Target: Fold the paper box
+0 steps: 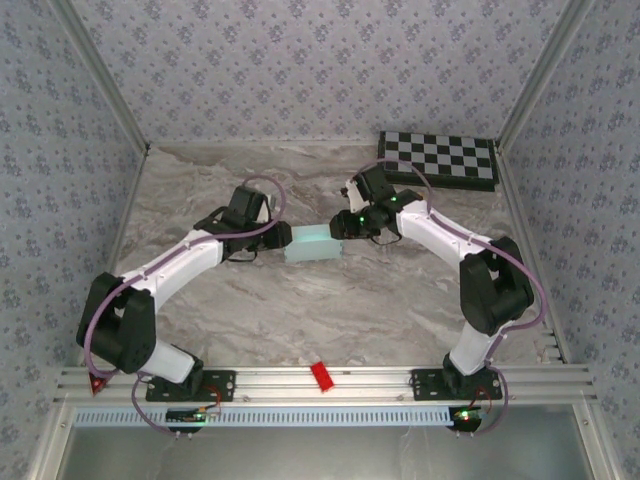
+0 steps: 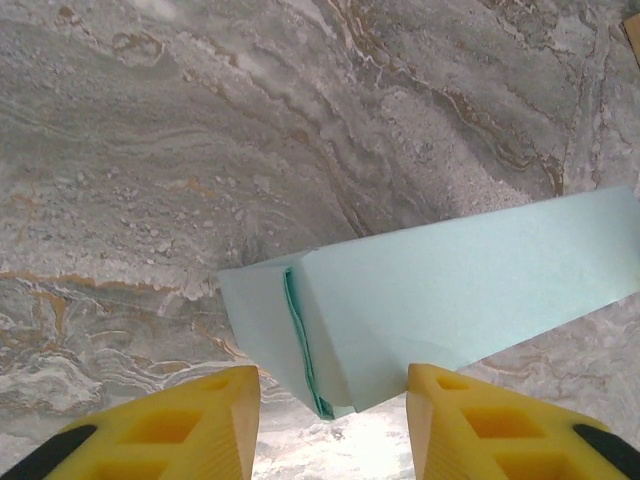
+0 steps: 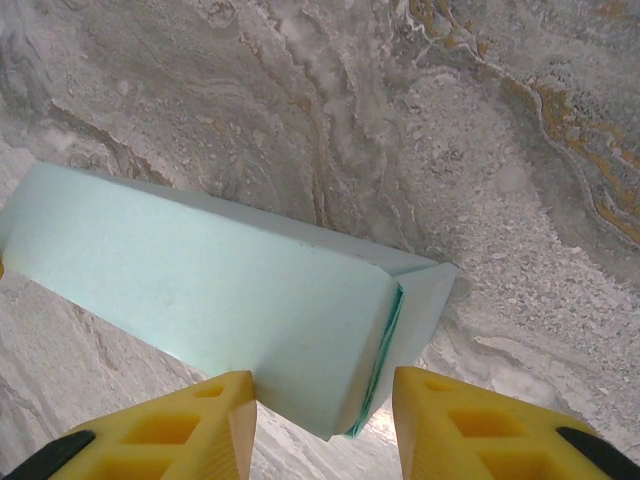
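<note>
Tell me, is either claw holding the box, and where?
The left gripper and right gripper each straddle an end of the box, jaws apart; a firm hold cannot be told.

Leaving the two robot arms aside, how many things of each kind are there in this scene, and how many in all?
Paper box, light blue: 1
Checkerboard, black and white: 1
Small red pieces: 2
Brown object: 1
Total: 5

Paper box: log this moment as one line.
pale-blue card box: folded, on marble table | left claw: open astride one end | right claw: open astride other end
</note>
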Robot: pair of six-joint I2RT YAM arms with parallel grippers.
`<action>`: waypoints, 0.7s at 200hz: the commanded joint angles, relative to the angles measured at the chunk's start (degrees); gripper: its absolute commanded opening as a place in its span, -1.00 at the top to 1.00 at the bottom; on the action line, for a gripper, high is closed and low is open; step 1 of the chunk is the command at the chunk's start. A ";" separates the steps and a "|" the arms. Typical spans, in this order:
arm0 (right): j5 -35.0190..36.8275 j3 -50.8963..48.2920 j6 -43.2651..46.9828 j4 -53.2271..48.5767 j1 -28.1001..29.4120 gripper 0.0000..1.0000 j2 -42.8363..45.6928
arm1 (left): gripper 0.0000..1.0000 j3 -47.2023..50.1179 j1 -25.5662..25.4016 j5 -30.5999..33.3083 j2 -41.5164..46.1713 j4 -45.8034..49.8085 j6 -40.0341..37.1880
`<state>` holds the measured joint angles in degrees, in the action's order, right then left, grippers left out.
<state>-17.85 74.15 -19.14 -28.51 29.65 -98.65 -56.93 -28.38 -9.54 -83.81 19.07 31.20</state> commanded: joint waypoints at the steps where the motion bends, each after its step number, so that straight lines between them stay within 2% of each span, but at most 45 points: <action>1: 3.45 -2.46 -0.46 -4.45 0.15 0.18 -1.32 | 0.18 1.52 0.28 0.66 -0.94 0.66 0.54; 140: 9.26 -4.88 -0.64 -5.49 0.52 0.22 -3.72 | 0.28 5.69 0.29 2.46 -1.42 2.38 2.11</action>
<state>-15.84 72.14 -19.11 -27.35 30.52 -98.70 -53.39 -28.51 -10.33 -83.81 15.79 32.71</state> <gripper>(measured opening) 0.391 0.362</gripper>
